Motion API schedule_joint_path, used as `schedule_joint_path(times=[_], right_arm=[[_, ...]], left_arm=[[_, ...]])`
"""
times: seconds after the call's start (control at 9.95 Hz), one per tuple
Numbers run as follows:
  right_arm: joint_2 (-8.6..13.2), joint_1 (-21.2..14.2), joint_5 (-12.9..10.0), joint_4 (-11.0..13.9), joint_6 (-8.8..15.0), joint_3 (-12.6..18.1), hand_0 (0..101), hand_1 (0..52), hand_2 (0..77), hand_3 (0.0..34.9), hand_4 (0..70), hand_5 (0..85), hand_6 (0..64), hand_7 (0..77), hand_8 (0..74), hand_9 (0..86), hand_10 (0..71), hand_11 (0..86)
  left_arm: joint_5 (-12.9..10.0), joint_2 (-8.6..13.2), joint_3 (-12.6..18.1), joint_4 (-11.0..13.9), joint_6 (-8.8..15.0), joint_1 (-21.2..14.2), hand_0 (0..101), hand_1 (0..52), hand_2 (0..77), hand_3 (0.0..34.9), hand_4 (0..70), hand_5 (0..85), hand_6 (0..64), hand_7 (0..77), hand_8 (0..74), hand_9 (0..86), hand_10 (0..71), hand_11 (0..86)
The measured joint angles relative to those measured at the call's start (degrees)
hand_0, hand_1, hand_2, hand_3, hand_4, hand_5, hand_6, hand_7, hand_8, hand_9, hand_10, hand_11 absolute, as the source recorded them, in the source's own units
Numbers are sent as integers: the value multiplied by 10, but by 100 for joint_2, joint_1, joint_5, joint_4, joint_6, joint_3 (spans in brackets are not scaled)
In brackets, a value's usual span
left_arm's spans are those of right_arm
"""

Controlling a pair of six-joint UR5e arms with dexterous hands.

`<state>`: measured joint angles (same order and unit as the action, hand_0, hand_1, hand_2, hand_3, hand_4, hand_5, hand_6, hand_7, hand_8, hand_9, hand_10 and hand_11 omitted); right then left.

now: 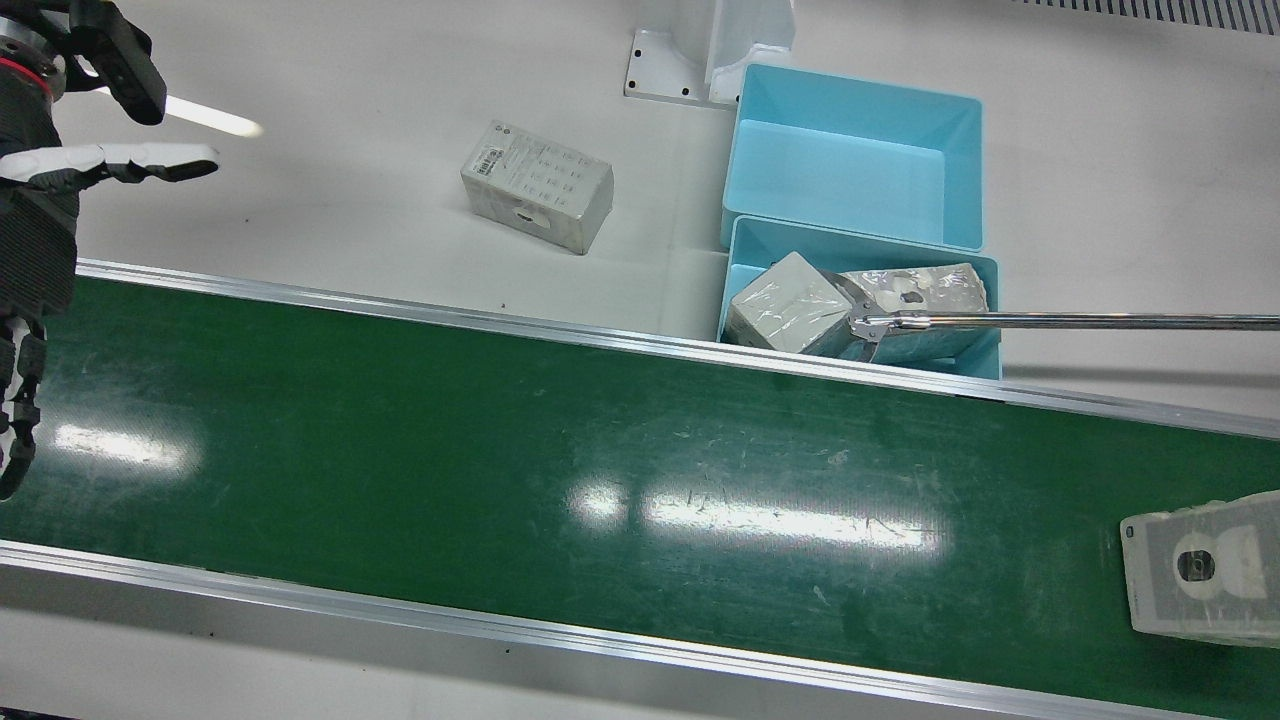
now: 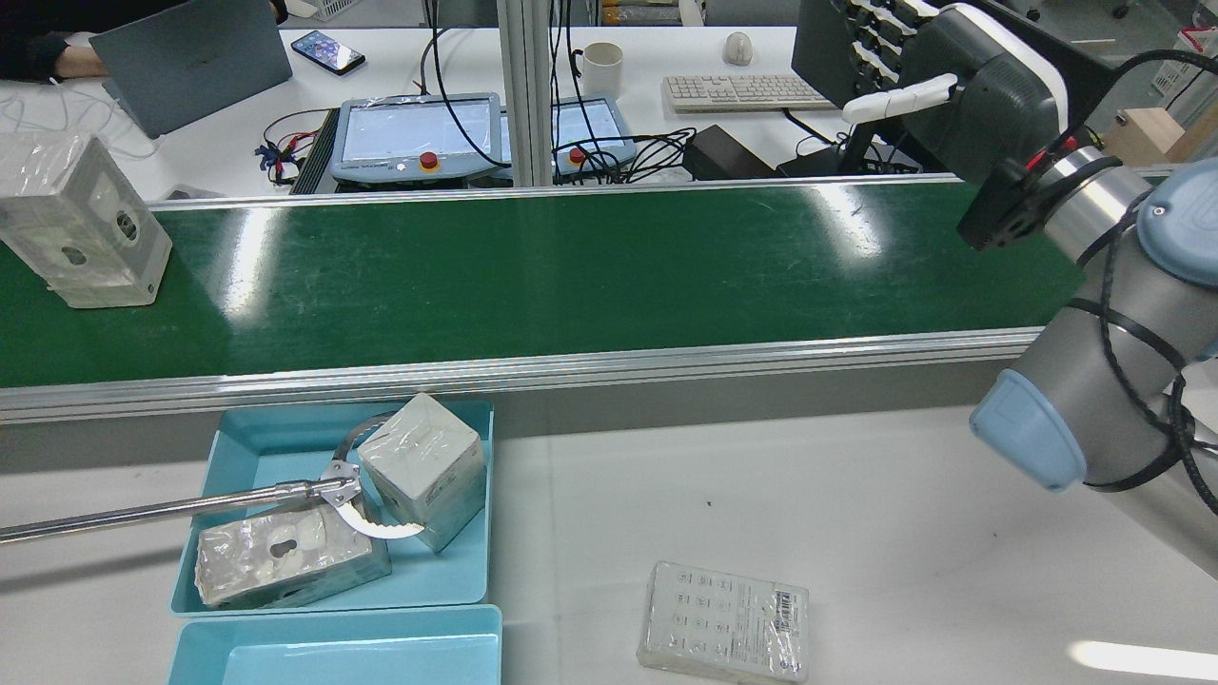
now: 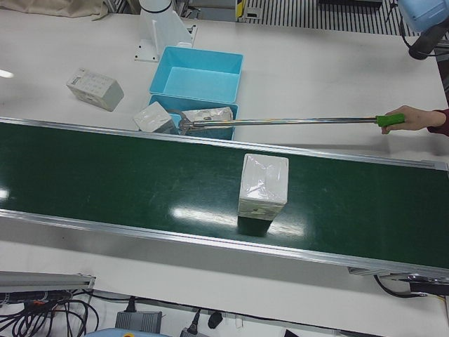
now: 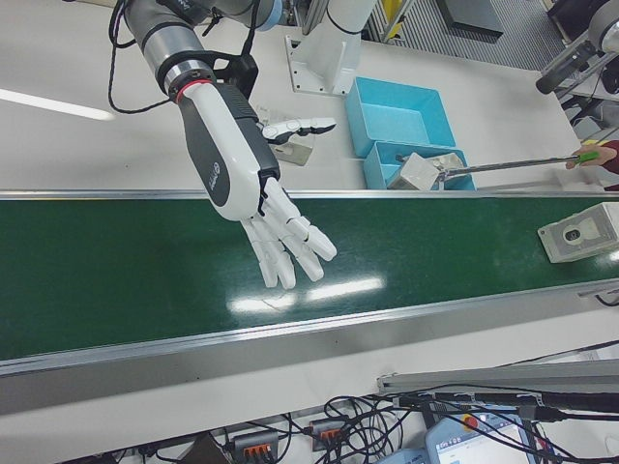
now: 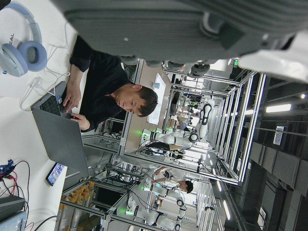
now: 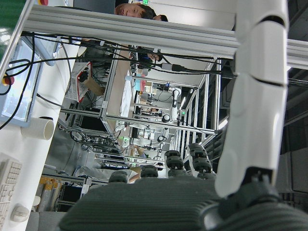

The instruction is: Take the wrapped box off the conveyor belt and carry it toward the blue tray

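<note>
The wrapped box (image 1: 1200, 570) stands on the green conveyor belt (image 1: 500, 420) at the front view's right edge. It also shows in the rear view (image 2: 81, 224), the left-front view (image 3: 263, 186) and the right-front view (image 4: 580, 232). My right hand (image 4: 261, 184) is open, fingers spread, above the belt and far from the box; it also shows in the front view (image 1: 30, 200). Only part of my left hand (image 5: 168, 29) shows, in its own view, holding nothing. The blue tray (image 1: 745, 260) beside the belt holds two wrapped boxes.
A person's long grabber tool (image 1: 1050, 321) reaches over the table and clamps a box in the tray. A second, empty blue tray (image 1: 850, 150) sits behind it. Another box (image 1: 537, 185) lies on the white table.
</note>
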<state>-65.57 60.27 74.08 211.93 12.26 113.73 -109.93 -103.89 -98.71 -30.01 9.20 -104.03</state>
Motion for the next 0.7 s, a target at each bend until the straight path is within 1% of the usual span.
schedule_joint_path(times=[0.1, 0.2, 0.3, 0.4, 0.5, 0.6, 0.7], right_arm=[[20, -52, -4, -8, 2, -122, 467, 120, 82, 81, 54, 76, 0, 5, 11, 16, 0, 16], [65, -89, -9, -27, 1, -288, 467, 120, 82, 81, 54, 76, 0, 5, 11, 16, 0, 16], [155, -116, -12, -79, -10, -505, 461, 87, 87, 77, 38, 55, 0, 5, 11, 16, 0, 11], [245, -149, -17, -175, -26, -711, 461, 87, 87, 77, 38, 55, 0, 5, 11, 16, 0, 11], [295, -202, -26, -281, -37, -878, 459, 104, 65, 88, 38, 55, 0, 5, 11, 16, 0, 11], [307, -271, -34, -393, -46, -1021, 439, 93, 65, 85, 27, 55, 0, 5, 11, 16, 0, 11], [305, -338, -36, -528, -49, -1136, 438, 93, 65, 64, 27, 55, 0, 5, 11, 16, 0, 11]], left_arm=[[0, 0, 0, 0, 0, 0, 0, 0, 11, 0, 0, 11, 0, 0, 0, 0, 5, 0], [0, 0, 0, 0, 0, 0, 0, 0, 11, 0, 0, 11, 0, 0, 0, 0, 5, 0], [0, 0, 0, 0, 0, 0, 0, 0, 11, 0, 0, 11, 0, 0, 0, 0, 5, 0], [0, 0, 0, 0, 0, 0, 0, 0, 5, 0, 0, 11, 0, 0, 0, 0, 5, 0], [0, 0, 0, 0, 0, 0, 0, 0, 11, 0, 0, 11, 0, 0, 0, 0, 0, 0], [0, 0, 0, 0, 0, 0, 0, 0, 5, 0, 0, 11, 0, 5, 0, 0, 0, 0], [0, 0, 0, 0, 0, 0, 0, 0, 5, 0, 0, 11, 0, 5, 0, 0, 0, 0]])
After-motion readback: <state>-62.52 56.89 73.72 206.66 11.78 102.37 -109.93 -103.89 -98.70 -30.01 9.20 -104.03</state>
